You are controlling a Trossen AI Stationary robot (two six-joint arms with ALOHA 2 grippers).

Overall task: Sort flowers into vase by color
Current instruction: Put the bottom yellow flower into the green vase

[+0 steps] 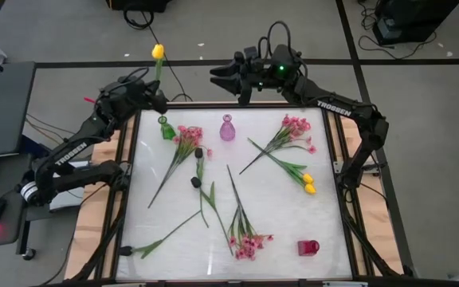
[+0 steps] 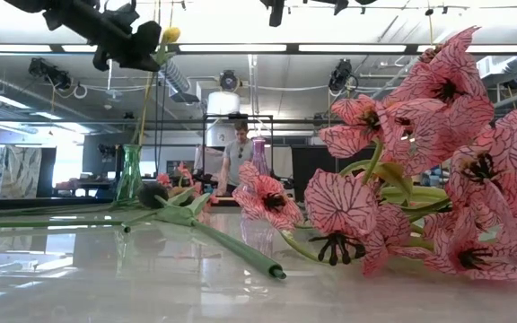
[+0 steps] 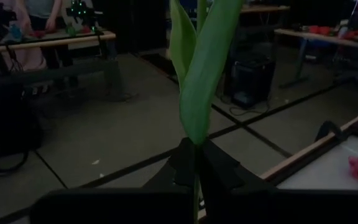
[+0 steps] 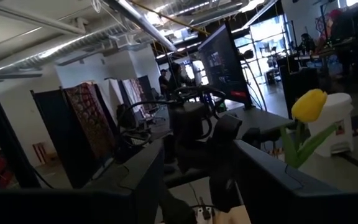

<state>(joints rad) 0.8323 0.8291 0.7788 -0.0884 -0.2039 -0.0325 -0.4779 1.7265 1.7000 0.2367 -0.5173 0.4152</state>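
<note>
The high view is evenly lit, with soft glare low on the white worktop (image 1: 277,207). In the low view, ceiling light strips (image 2: 240,48) glow across the top and reflect off the glossy surface; the pink blossoms (image 2: 420,161) at right loom large. The left wrist view is dim and murky; the right wrist view is brighter, its foreground blurred.

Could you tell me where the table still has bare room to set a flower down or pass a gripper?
Bare patches: the near-right stretch around the red vase, the left edge below the green vase, and the gap between the purple vase and the right pink spray. The middle is crowded with crossing stems. The left gripper holds a yellow tulip above the green vase.
</note>
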